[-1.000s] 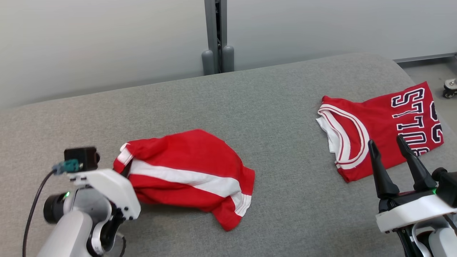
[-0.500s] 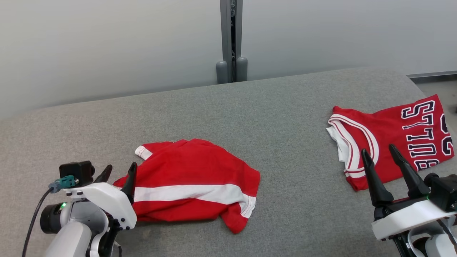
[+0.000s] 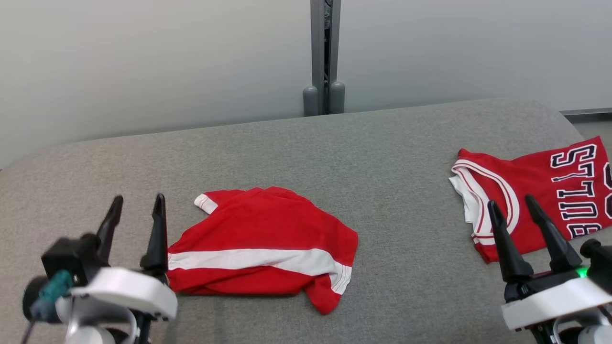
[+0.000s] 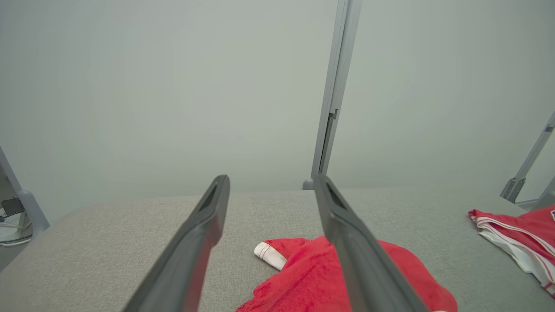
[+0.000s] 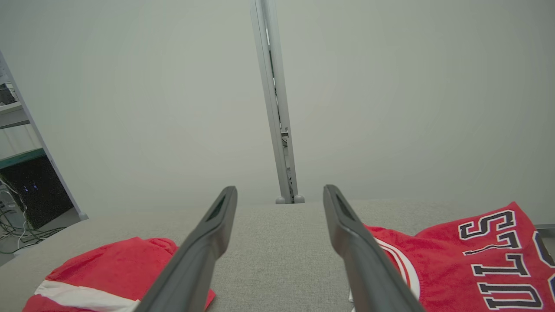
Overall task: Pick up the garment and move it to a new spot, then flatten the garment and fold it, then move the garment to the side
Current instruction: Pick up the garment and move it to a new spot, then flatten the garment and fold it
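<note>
Since the garment (image 3: 263,224) lies bunched on the bench (image 3: 382,153), well apart from the jersey (image 3: 535,191), we judge a pinch may catch doubled layers. Its long axis follows the white stripe (image 3: 248,258) toward the jersey, hem end nearest it. Left gripper (image 3: 138,197) and right gripper (image 3: 510,200) show jaws apart, empty.

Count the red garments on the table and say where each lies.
2. The striped garment lies crumpled left of centre; the lettered jersey lies at the right edge of the table. None looks hidden.
</note>
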Robot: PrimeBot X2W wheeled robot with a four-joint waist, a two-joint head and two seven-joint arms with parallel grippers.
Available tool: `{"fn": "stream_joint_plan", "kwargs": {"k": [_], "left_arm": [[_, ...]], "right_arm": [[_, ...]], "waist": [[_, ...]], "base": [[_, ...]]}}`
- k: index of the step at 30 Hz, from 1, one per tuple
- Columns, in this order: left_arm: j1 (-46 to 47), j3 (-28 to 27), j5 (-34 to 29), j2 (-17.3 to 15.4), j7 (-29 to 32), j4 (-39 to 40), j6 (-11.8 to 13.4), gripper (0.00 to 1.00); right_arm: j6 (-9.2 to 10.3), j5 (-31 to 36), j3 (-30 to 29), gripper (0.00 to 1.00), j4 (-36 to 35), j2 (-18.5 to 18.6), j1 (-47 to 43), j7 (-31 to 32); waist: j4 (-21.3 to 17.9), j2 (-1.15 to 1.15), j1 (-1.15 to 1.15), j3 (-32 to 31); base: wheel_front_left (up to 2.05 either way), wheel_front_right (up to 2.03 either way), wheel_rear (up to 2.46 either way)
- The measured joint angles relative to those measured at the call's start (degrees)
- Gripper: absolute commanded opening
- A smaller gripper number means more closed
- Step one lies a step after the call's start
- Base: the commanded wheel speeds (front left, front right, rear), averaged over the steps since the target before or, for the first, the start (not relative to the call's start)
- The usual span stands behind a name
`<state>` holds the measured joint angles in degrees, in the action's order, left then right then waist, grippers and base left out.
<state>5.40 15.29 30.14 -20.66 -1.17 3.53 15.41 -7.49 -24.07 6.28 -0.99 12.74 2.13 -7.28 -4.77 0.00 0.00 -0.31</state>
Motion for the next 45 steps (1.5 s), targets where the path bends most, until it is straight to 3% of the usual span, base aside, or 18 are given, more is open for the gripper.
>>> {"fn": "stream_joint_plan", "kwargs": {"k": [6,12,30,36,45], "left_arm": [[-6.6,1.5,-1.5,2.7,-5.0,3.1,2.2,1.0],[-9.1,1.8,-1.8,3.8,-8.4,2.6,2.5,1.0],[-8.6,2.3,-1.9,3.0,-8.3,1.8,2.5,1.0],[-8.6,2.5,-1.2,1.0,-4.3,0.4,1.9,1.0],[-0.1,3.5,3.9,-4.4,9.2,-3.2,-4.5,1.0]], "right_arm": [[0.0,1.2,0.3,1.0,-1.3,-0.8,-3.5,-1.2],[-0.01,2.1,-0.3,1.0,-1.3,-2.8,-6.2,-2.2],[-0.01,3.0,-0.4,1.0,-1.9,-2.5,-6.2,-1.1],[-0.01,2.4,1.9,1.0,-0.9,-2.4,-5.2,1.7],[0.0,-3.0,9.5,1.0,10.8,-3.5,5.0,16.6]], "waist": [[1.2,0.0,0.0,0.1],[1.9,0.0,0.0,0.3],[1.7,0.0,0.0,-0.1],[1.8,0.0,0.0,0.4],[3.0,0.0,0.0,5.3]], "base": [[0.0,0.0,0.0],[0.0,0.0,0.0],[0.0,0.0,0.0],[0.0,0.0,0.0],[0.0,0.0,0.0]]}}
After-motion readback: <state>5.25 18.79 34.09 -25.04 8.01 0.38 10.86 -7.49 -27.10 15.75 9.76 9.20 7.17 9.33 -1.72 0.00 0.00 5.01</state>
